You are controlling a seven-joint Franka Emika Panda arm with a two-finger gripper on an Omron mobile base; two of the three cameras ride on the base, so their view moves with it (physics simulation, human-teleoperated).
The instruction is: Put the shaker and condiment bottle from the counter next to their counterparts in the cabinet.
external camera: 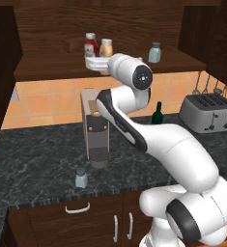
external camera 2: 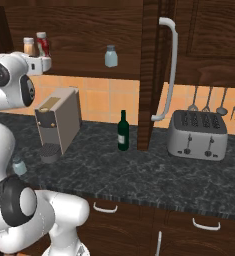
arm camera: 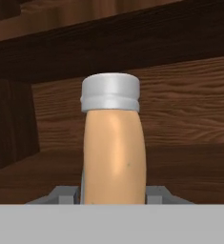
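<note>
A black stone counter [external camera: 37, 154] with grey veining is seen over dark wooden cupboards with silver handles, backed by an orange tiled wall. Above it a dark brown wall cabinet [external camera: 42, 70] with one wide shelf and a wood-grain back panel is mounted.

With the coffee machine [external camera: 95, 128] taken as landmark: it is stood on the counter below the shelf. A shaker [external camera: 81, 178], small, pale blue-grey and grey-capped, is placed on the counter in front of the machine, near the counter's edge. A dark green wine bottle [external camera 2: 122, 131] is set to the machine's right, and a silver toaster [external camera 2: 198, 134] well further right. Utensils are hung on the wall above the toaster.

On the shelf above the machine, a red bottle [external camera: 91, 46] with a white cap is stood, and the condiment bottle [external camera: 106, 48], orange-tan, smooth and slightly narrowed below its white cap, is seen upright just beside it. The gripper [external camera: 96, 63] is closed on the condiment bottle's lower body; whether the bottle's base is rested on the shelf cannot be told. A second shaker [external camera: 155, 52] is stood on the shelf, well to the right.
</note>
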